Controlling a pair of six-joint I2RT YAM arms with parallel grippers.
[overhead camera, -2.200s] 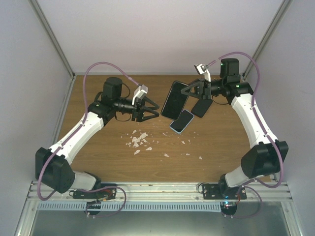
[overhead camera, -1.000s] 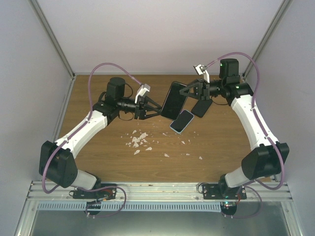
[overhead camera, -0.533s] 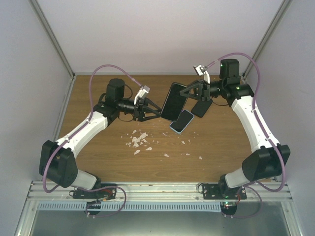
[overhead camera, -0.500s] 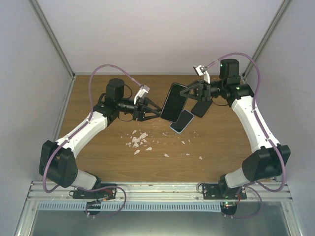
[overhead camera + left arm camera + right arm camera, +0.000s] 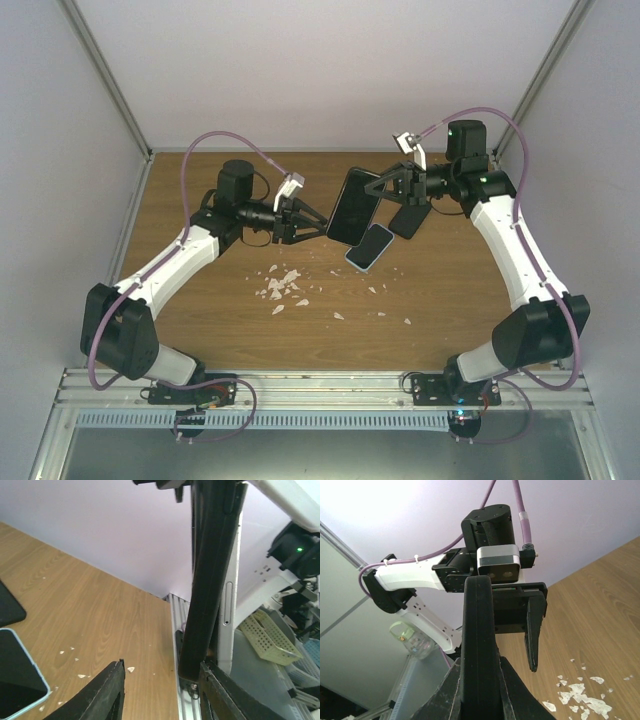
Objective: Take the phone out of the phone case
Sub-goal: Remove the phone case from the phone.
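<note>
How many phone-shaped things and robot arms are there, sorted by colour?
Black flat phone-shaped slabs: 2 (held-up black slab, lying black slab)
Light-blue-rimmed flat phone: 1
White-and-black robot arms: 2 (left arm, right arm)
Total: 5

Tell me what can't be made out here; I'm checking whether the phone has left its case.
- Top view: held phone is too small to show any seam along its rim.
- Left wrist view: its upper end is cut off by the frame's top edge.
- Right wrist view: it is seen edge-on, so neither its screen nor its back shows.
</note>
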